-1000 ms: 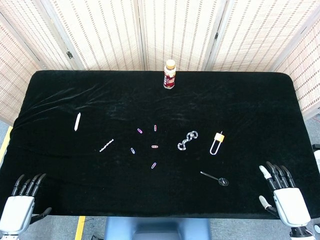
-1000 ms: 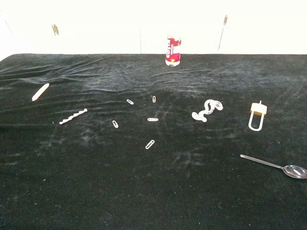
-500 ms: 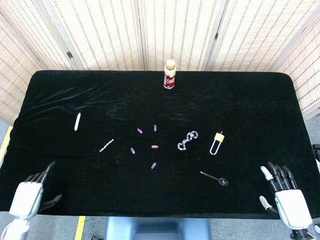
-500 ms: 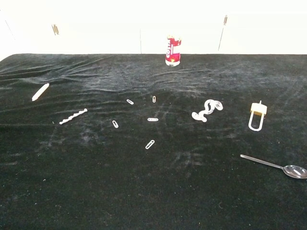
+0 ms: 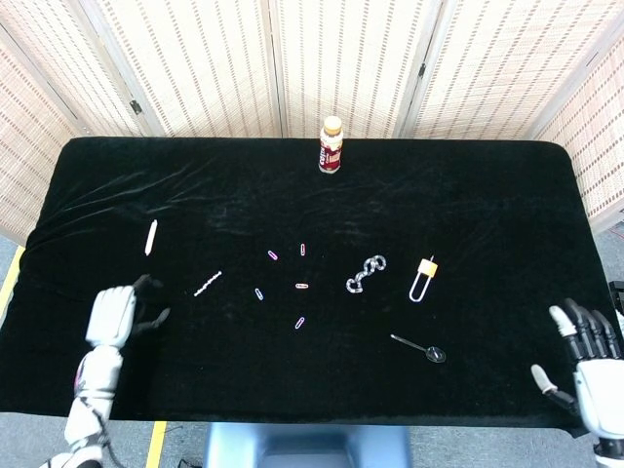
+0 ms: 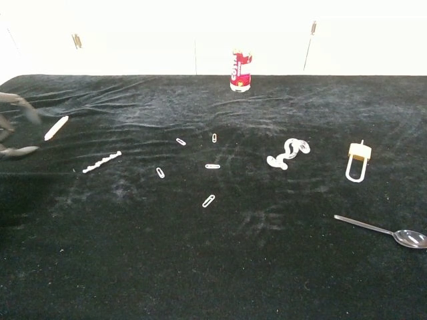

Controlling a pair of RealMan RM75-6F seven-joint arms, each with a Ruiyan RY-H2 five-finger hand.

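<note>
The left hand (image 5: pixel 115 314) hovers empty, fingers apart, near the white stick (image 5: pixel 150 237) at its 1 o'clock. The right hand (image 5: pixel 593 369) is empty and spread at the worktop (image 5: pixel 487 195) edge.

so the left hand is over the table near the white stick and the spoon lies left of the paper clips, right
Not quite. The left hand is over the table near the white stick, but the spoon lies right of the paper clips, not left. The head view shows it.

A woven folding screen (image 5: pixel 341 58) stands behind the black-draped table (image 5: pixel 487 195).
</note>
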